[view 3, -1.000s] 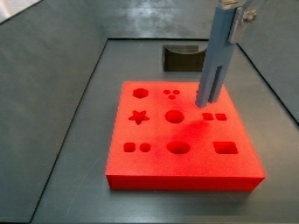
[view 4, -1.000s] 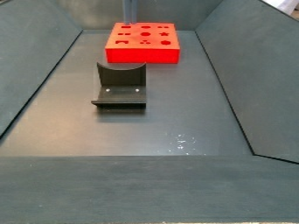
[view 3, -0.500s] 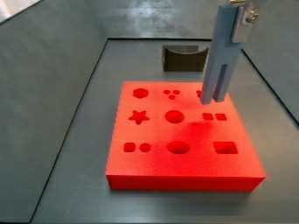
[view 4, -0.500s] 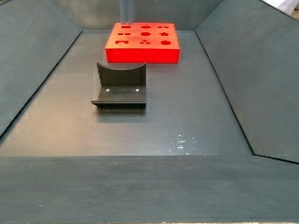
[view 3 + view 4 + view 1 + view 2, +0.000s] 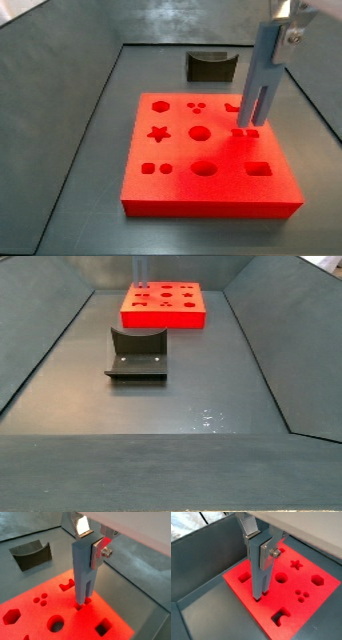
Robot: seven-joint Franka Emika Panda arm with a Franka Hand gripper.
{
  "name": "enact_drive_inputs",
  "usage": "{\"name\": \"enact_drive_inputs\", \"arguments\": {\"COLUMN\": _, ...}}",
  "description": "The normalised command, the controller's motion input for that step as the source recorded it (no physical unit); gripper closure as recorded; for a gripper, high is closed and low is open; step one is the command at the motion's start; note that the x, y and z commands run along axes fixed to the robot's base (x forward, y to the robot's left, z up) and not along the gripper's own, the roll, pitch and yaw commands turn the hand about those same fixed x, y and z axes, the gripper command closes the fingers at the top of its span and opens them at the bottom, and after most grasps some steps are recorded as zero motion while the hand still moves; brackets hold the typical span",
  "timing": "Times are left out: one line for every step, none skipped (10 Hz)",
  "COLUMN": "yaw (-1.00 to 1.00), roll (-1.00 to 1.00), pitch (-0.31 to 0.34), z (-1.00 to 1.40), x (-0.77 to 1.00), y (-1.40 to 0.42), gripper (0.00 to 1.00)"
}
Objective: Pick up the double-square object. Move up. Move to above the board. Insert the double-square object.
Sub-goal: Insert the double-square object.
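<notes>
From my console I see the gripper [image 5: 100,546] over the board [image 5: 40,619], its flat silver fingers [image 5: 98,548] clamped on the upper part of the double-square object [image 5: 83,572], a tall, thin, matte blue-grey bar that hangs upright with a slot up its lower end, dividing it into two square prongs. In both wrist views the prong tips sit at the board's surface over a pair of small square cutouts; whether they have entered I cannot tell. The board is a thick red-orange slab with a dull, foam-like face, cut with a hexagon, a star, circles, squares and a rectangle. In a side view the bar [image 5: 263,80] stands near the board's [image 5: 181,165] right edge, its foot meeting the twin squares, and only the bottom of the gripper [image 5: 289,30] shows at the frame's top. In a side view taken from farther back the board [image 5: 163,318] is small at the far end of the dark grey bin floor [image 5: 174,406], and the bar [image 5: 139,270] is just a thin sliver above it, too small to read; the gripper itself is out of that picture. That view does give the fixture [image 5: 136,354] clearly, a dark bracket with a curved notch standing on the floor in front of the board and apart from it; a wrist view catches it [image 5: 31,554] beyond the board's edge.
</notes>
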Motion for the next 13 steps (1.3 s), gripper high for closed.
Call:
{"name": "enact_drive_inputs", "arguments": {"yaw": -0.10, "roll": 0.03, "pitch": 0.110, "z": -0.30, "x": 0.00, "y": 0.00, "gripper": 1.00}}
{"name": "enact_drive_inputs", "arguments": {"yaw": -0.19, "roll": 0.00, "pitch": 0.140, "z": -0.28, "x": 0.00, "y": 0.02, "gripper": 1.00}}
{"name": "enact_drive_inputs", "arguments": {"yaw": -0.25, "roll": -0.07, "pitch": 0.160, "z": -0.26, "x": 0.00, "y": 0.00, "gripper": 1.00}}
{"name": "enact_drive_inputs", "arguments": {"yaw": -0.25, "roll": -0.10, "pitch": 0.150, "z": -0.26, "x": 0.00, "y": 0.00, "gripper": 1.00}}
{"name": "enact_drive_inputs", "arguments": {"yaw": -0.21, "roll": -0.13, "pitch": 0.130, "z": -0.21, "x": 0.05, "y": 0.00, "gripper": 1.00}}
{"name": "enact_drive_inputs", "arguments": {"yaw": -0.17, "roll": -0.17, "pitch": 0.119, "z": -0.21, "x": 0.13, "y": 0.00, "gripper": 1.00}}
{"name": "enact_drive_inputs", "arguments": {"yaw": -0.17, "roll": -0.15, "pitch": 0.113, "z": -0.17, "x": 0.18, "y": 0.00, "gripper": 1.00}}
{"name": "enact_drive_inputs", "arguments": {"yaw": -0.19, "roll": -0.08, "pitch": 0.130, "z": -0.19, "x": 0.26, "y": -0.01, "gripper": 1.00}}
{"name": "enact_drive_inputs", "arguments": {"yaw": -0.17, "roll": -0.05, "pitch": 0.124, "z": -0.18, "x": 0.28, "y": 0.00, "gripper": 1.00}}
{"name": "enact_drive_inputs", "arguments": {"yaw": -0.11, "roll": 0.00, "pitch": 0.107, "z": -0.15, "x": 0.27, "y": 0.00, "gripper": 1.00}}
{"name": "enact_drive_inputs", "arguments": {"yaw": -0.09, "roll": 0.00, "pitch": 0.093, "z": -0.15, "x": 0.25, "y": -0.04, "gripper": 1.00}}
{"name": "enact_drive_inputs", "arguments": {"yaw": -0.07, "roll": 0.00, "pitch": 0.094, "z": -0.15, "x": 0.27, "y": -0.04, "gripper": 1.00}}
{"name": "enact_drive_inputs", "arguments": {"yaw": -0.04, "roll": 0.00, "pitch": 0.063, "z": -0.16, "x": 0.19, "y": -0.03, "gripper": 1.00}}
